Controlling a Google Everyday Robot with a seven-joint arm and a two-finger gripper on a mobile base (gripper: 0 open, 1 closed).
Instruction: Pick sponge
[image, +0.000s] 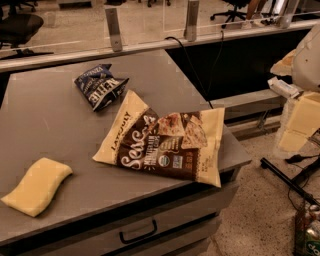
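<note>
The sponge (37, 186) is a pale yellow flat foam pad with rounded corners. It lies flat near the front left edge of the grey table (45, 115). My gripper (299, 124) is at the far right of the view, off the table's right side and raised above the floor. It is far from the sponge, with the big chip bag between them, and it holds nothing that I can see.
A large cream-and-brown chip bag (167, 140) lies across the table's right front. A crumpled dark blue snack bag (100, 85) lies at the back middle. A glass partition with posts (114, 29) runs behind. A drawer handle (137, 232) is below the edge. Cables (290, 182) lie on the floor at right.
</note>
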